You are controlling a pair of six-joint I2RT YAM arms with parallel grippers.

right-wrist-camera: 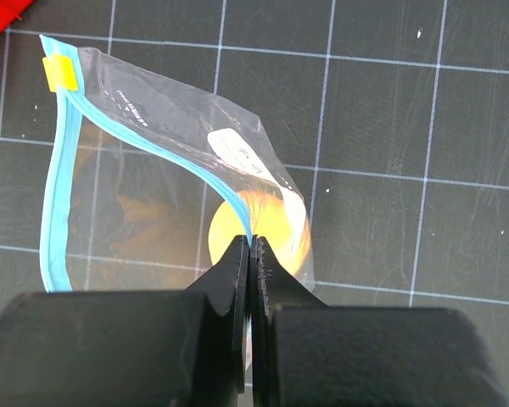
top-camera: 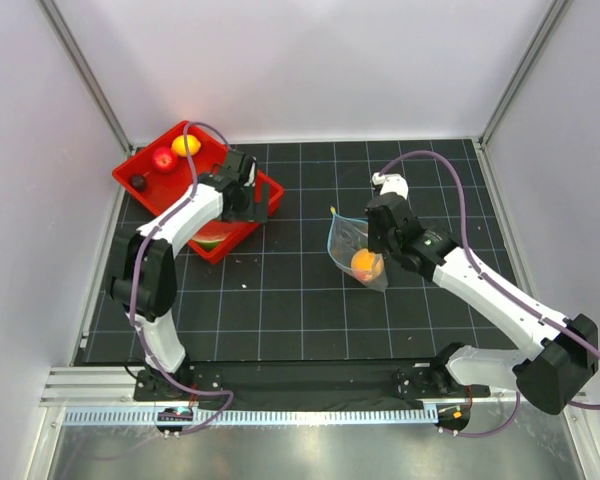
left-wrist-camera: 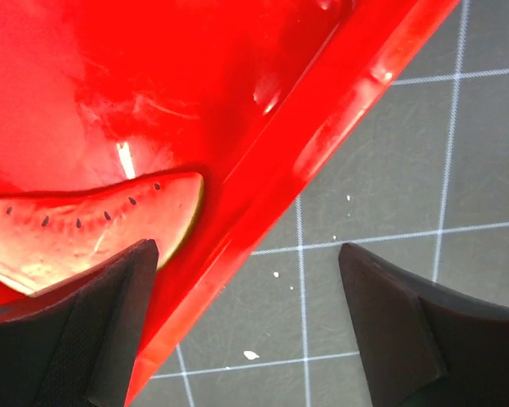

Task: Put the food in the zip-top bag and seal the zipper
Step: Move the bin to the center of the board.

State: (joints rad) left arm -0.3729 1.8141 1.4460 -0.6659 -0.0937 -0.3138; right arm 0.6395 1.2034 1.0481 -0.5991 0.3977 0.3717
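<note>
The clear zip-top bag [top-camera: 348, 240] [right-wrist-camera: 153, 170] lies on the black mat with its mouth standing open. An orange ball [top-camera: 365, 264] [right-wrist-camera: 280, 229] sits inside it. My right gripper [top-camera: 377, 238] [right-wrist-camera: 252, 246] is shut on the bag's teal zipper [right-wrist-camera: 58, 203] strip, pinching one lip. In the red tray [top-camera: 135, 170] lie a yellow lemon [top-camera: 186, 145], a red apple [top-camera: 163, 159] and a tiny dark fruit [top-camera: 138, 182]. The watermelon wedge [top-camera: 212, 238] [left-wrist-camera: 76, 229] rests by the tray's near wall. My left gripper [top-camera: 248, 205] [left-wrist-camera: 246, 254] is open astride the tray rim [left-wrist-camera: 322, 144], holding nothing, one finger beside the wedge.
The tray stands at the back left of the gridded mat. White walls and metal posts enclose the back and sides. A yellow tab [right-wrist-camera: 61, 74] marks the far end of the bag's zipper, and a whitish label [right-wrist-camera: 237, 153] is on its side.
</note>
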